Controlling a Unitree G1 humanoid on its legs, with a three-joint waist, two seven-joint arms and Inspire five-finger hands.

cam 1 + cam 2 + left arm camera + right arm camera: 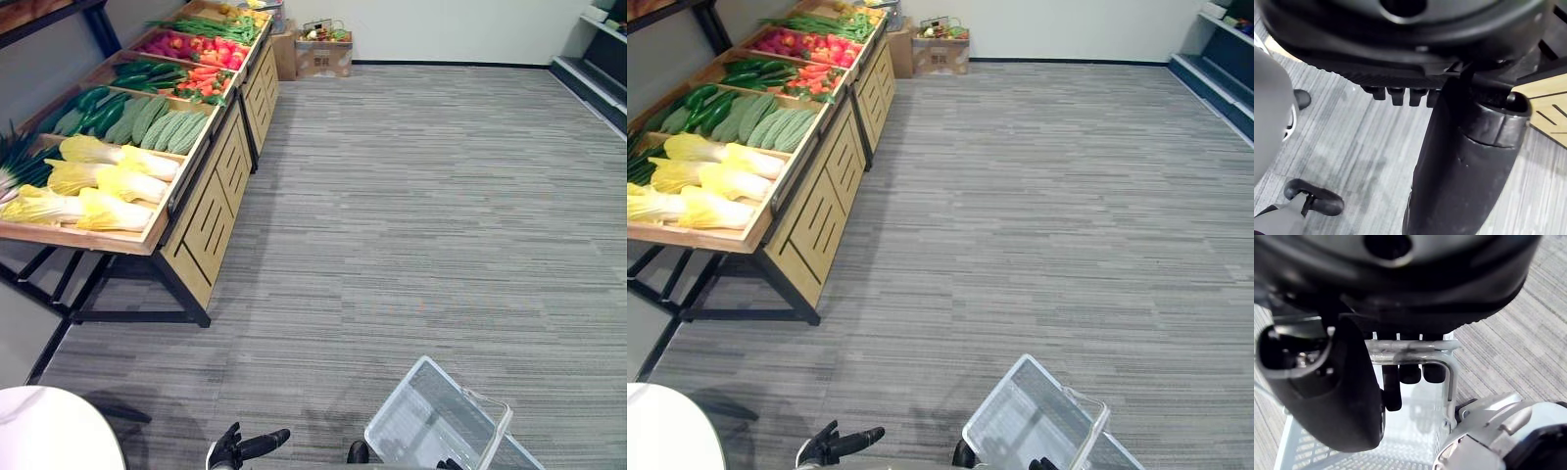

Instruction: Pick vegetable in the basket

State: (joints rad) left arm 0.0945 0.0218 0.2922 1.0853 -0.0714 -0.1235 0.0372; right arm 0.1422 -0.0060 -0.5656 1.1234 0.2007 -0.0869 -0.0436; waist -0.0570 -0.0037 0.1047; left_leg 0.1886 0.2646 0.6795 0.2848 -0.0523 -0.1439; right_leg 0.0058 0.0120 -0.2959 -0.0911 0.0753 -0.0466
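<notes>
Right hand (1352, 396) hooked round thin metal handle (1415, 346) of perforated clear plastic basket (431, 416), grip seen from wrist; left hand (245, 448) relaxed, empty. Leafy yellow cabbages (103, 181) close together on slatted wooden stand (211, 211).

Bright, even light fills the room. Soft shadows lie on the floor (411, 245) under the counter (211, 220) at left.

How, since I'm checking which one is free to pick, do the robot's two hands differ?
The right hand is curled round the basket handle; the left hand holds nothing. The right hand hangs over the basket; the left hand, over carpet. Both are dark and away from the vegetable stand.
</notes>
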